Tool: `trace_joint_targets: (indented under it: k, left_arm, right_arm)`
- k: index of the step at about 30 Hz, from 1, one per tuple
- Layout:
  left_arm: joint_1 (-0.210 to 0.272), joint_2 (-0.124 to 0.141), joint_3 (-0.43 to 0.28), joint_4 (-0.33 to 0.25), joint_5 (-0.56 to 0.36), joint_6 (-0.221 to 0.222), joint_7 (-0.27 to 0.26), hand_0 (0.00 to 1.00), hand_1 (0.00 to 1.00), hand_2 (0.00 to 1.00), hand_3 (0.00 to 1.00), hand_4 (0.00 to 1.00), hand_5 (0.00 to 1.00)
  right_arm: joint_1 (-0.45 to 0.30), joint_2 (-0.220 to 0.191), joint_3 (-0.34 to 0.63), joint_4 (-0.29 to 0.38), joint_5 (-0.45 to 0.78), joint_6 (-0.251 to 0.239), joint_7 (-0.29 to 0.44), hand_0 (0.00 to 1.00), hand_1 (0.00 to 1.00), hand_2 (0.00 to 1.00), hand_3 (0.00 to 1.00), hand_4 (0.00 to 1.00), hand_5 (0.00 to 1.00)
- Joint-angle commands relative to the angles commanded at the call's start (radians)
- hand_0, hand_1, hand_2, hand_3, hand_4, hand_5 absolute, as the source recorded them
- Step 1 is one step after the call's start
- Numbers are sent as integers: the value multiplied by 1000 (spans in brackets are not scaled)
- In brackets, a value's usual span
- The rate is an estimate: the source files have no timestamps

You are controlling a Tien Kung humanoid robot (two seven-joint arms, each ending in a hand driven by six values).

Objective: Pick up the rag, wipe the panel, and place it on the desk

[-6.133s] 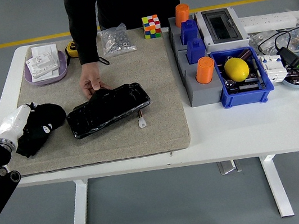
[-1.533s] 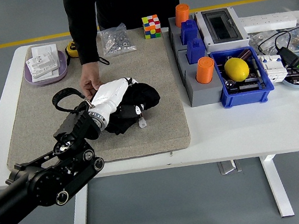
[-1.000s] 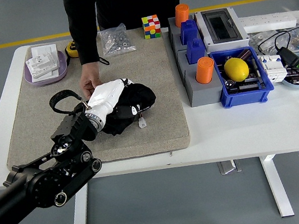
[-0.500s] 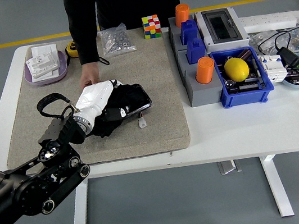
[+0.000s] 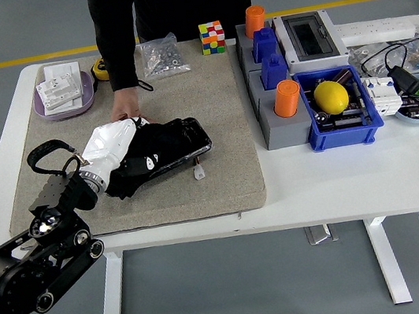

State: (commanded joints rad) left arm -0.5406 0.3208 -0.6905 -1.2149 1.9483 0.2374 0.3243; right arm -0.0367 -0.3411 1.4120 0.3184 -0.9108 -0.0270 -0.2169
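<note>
we find the left hand [image 5: 112,143], white-covered, pressed down on the black rag [image 5: 142,161], fingers curled into the cloth. the rag lies over the left part of the glossy black panel [image 5: 183,139], near the middle of the grey mat [image 5: 227,170]. a person's hand [image 5: 125,109] rests at about the middle of the panel's far edge, touching it.

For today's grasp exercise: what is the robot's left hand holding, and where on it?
The left hand grips the black rag at its left end, pressing it on the panel.
</note>
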Motion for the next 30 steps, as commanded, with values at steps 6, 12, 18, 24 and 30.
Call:
trace_joint_targets:
  k: [6, 12, 18, 24, 30]
  left_arm:
    - [33, 39, -28, -32, 18, -1, 1, 225, 125, 441, 294, 2, 2]
    - [61, 74, -51, -64, 35, -2, 3, 222, 126, 441, 295, 2, 2]
    - [90, 91, -93, -85, 46, 1, 2, 223, 125, 439, 293, 2, 2]
    - [110, 109, -106, -120, 61, -11, 12, 224, 124, 438, 293, 2, 2]
    - [117, 109, -102, -123, 62, -9, 11, 224, 123, 437, 293, 2, 2]
  right_arm:
    - [0, 0, 6, -1, -3, 1, 1, 690, 456, 640, 617, 998, 700]
    - [-2, -1, 11, -2, -5, 2, 0, 690, 456, 640, 617, 998, 700]
    - [-4, -1, 18, -2, -8, 1, 1, 690, 456, 640, 617, 998, 700]
    - [-6, -2, 19, -2, -10, 2, 0, 690, 455, 640, 617, 998, 700]
    - [-4, -1, 19, -2, -11, 2, 1, 691, 456, 640, 617, 998, 701]
